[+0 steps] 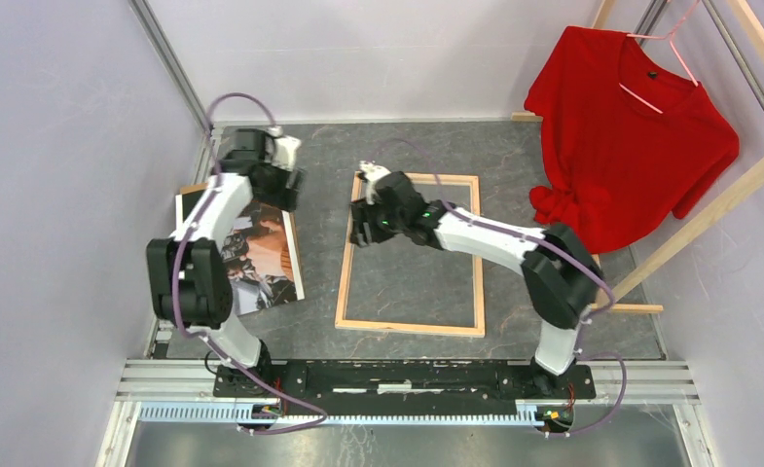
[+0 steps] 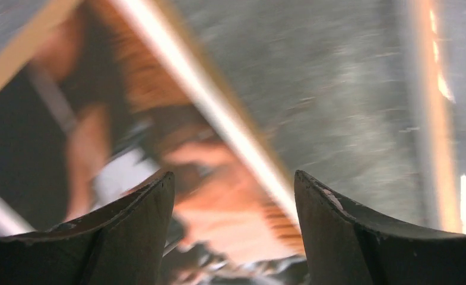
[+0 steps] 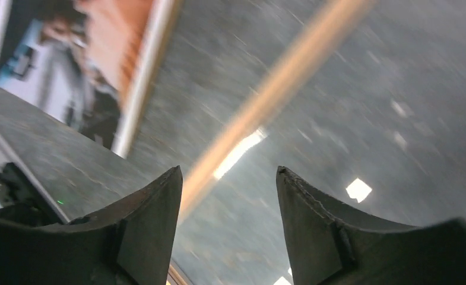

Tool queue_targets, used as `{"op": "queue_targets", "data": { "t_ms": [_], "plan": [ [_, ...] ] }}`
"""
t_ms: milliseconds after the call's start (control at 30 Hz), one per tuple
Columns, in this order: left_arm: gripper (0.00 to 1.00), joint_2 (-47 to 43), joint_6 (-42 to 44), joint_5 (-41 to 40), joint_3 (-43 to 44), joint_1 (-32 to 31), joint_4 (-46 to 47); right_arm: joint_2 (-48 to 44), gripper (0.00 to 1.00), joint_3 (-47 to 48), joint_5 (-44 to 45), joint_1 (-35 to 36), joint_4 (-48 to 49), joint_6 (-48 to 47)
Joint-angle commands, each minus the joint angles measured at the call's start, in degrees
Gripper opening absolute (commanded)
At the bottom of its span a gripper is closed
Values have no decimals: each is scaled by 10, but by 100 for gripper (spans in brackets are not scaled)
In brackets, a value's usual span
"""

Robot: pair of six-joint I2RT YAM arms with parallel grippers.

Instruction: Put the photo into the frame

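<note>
The photo (image 1: 266,255) lies face up on the dark table at the left, partly hidden under my left arm. The frame (image 1: 412,327) lies flat at the centre with its bare-wood side up and nothing inside it. My left gripper (image 1: 285,187) is open and empty above the photo's far right corner. In the left wrist view the blurred photo (image 2: 218,202) fills the gap between the gripper's (image 2: 234,184) jaws. My right gripper (image 1: 363,232) is open and empty over the frame's left rail (image 3: 278,89), which runs between the gripper's (image 3: 228,172) jaws. The photo (image 3: 70,59) shows at the upper left.
A brown board edge (image 1: 192,190) sticks out from under the photo's far left corner. A red shirt (image 1: 631,136) on a pink hanger hangs from a bare-wood rack (image 1: 709,219) at the back right. Walls close in left and right.
</note>
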Motion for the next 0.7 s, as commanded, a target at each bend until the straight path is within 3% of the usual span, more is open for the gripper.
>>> {"op": "queue_targets", "data": {
  "t_ms": [0,133,333,533,667],
  "plan": [
    [80,-64,72,-120,-11,100,-31,107,69,152,-36,55,24,16],
    [79,-100,111,-194,-86,193,16,202,76,246,-63,84,35,48],
    [75,-126,166,-261,-161,338,101,288,78,332,-59,117,28,55],
    [72,-126,235,-361,-263,374,254,300,78,310,-54,122,40,63],
    [70,-87,245,-394,-280,376,324,308,80,306,-40,122,41,61]
  ]
}}
